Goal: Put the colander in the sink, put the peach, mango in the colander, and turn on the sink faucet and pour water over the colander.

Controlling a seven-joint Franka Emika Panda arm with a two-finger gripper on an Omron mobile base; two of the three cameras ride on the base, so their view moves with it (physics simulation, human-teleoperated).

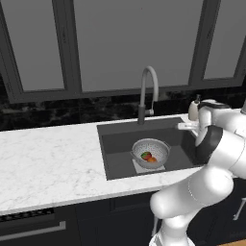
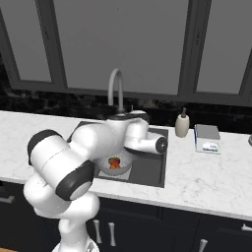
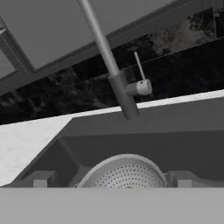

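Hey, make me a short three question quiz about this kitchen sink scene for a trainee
1. True or false: the colander sits inside the sink.
2. Which fruits lie in the colander? A) none B) only the peach C) the peach and the mango
3. Fill in: the gripper stands ____, pointing at the faucet.

Key: 1 true; 2 C; 3 open, holding nothing. No water runs yet.

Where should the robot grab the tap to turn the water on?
Probably the thin lever sticking up from the knob on the side of the sink faucet, low on its darker base. It is slim enough to fit between the open gripper fingers, coming from the sink side, over the colander.
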